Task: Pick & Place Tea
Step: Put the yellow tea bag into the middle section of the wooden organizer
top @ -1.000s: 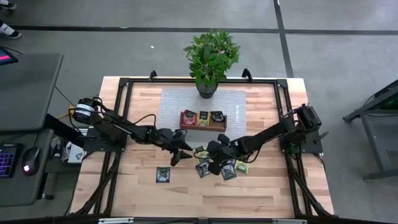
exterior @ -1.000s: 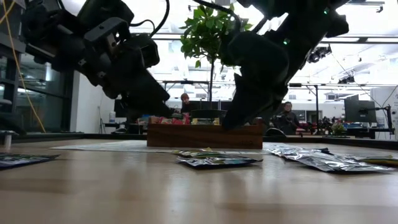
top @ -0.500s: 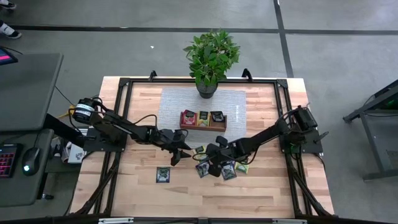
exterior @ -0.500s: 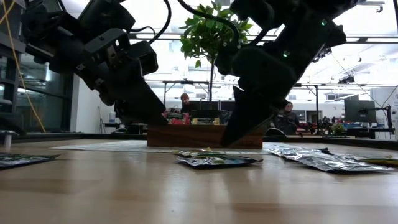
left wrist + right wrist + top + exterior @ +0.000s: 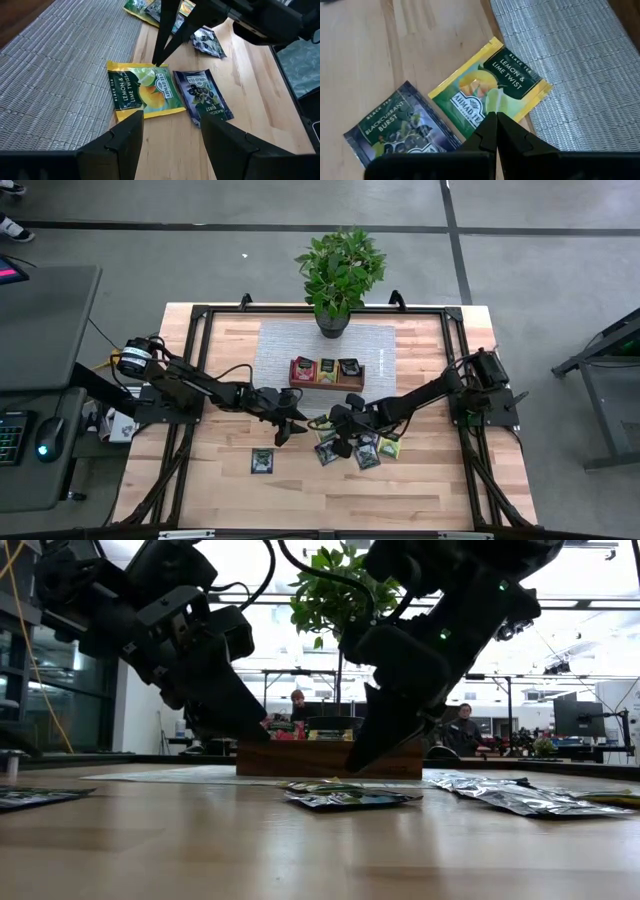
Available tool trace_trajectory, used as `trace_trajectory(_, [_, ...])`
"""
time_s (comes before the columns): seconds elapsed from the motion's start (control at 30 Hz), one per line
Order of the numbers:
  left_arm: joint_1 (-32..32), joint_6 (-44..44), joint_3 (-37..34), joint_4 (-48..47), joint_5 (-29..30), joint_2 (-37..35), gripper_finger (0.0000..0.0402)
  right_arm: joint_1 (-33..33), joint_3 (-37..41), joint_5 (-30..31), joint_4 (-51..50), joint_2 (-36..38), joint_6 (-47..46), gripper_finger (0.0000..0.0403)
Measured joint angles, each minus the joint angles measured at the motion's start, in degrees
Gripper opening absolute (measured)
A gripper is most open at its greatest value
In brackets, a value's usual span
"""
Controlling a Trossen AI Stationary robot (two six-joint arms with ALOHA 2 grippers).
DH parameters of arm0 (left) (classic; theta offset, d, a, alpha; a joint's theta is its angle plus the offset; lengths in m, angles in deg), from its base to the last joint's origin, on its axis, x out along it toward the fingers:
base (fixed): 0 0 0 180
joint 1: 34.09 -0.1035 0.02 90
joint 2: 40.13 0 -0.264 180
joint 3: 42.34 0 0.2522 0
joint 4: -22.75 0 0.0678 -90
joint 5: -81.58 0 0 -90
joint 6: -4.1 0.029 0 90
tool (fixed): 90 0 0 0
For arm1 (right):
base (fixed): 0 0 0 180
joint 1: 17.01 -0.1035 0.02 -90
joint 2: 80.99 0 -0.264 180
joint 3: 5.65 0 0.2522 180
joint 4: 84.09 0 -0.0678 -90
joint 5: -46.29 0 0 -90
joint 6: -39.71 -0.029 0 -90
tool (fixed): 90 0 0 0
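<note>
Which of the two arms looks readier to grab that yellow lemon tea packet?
Probably the left: the left gripper hangs open just before the lemon sachet, while the right gripper has shut fingers, tips just above it.

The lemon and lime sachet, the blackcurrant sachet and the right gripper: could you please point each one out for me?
Lemon and lime sachet [image 5: 487, 92]: right wrist view, on its printed middle.
Blackcurrant sachet [image 5: 204, 96]: left wrist view, on its printed middle.
Right gripper [image 5: 496, 125]: right wrist view, at its shut fingertips, over the lemon and lime sachet.
</note>
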Motion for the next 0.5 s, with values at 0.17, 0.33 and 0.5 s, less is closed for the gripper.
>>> trace_trajectory(0.17, [0.0, -0.1, -0.02, -1.96, 0.99, 0.0, 0.0195, -0.56, 0.0, -0.44, 0.75, -0.64, -0.18, 0.0])
trace_trajectory(0.33, [0.0, -0.86, -0.04, -2.58, 1.55, 0.0, 0.0195, -0.81, -0.03, -1.62, 1.3, -2.1, -1.4, 0.0])
trace_trajectory(0.5, [0.0, -2.26, -0.04, -3.13, 2.1, 0.0, 0.0195, -0.79, -0.28, -2.53, 2.86, -3.98, -3.54, 0.0])
